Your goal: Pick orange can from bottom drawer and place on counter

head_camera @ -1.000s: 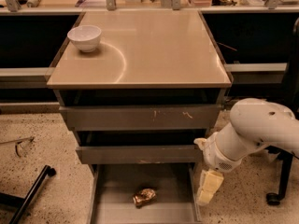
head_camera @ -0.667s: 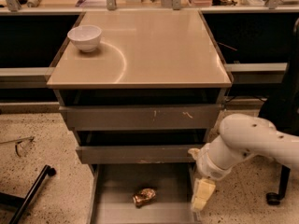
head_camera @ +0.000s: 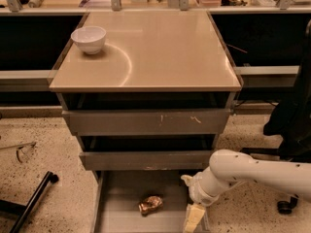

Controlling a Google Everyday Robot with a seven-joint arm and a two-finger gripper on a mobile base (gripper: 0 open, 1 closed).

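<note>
Can (head_camera: 150, 204) lies mid-floor of bottom drawer (head_camera: 121, 191). Gripper (head_camera: 193, 218) hangs at drawer's right edge, apart from can, holding nothing; it's fully open. Can prob. light, thin, dented, slick: grasp across mid-body, gently.

The bench (head_camera: 165, 47) has a smooth, glossy beige top, and the white bowl (head_camera: 88, 39) on it looks glazed. The bottom drawer (head_camera: 121, 193) is matt grey metal and holds the orange can (head_camera: 150, 204) of crumpled, shiny metal. The tool (head_camera: 193, 218), low at the drawer's right front, looks like matt cream plastic below a smooth white arm (head_camera: 252, 171).
</note>
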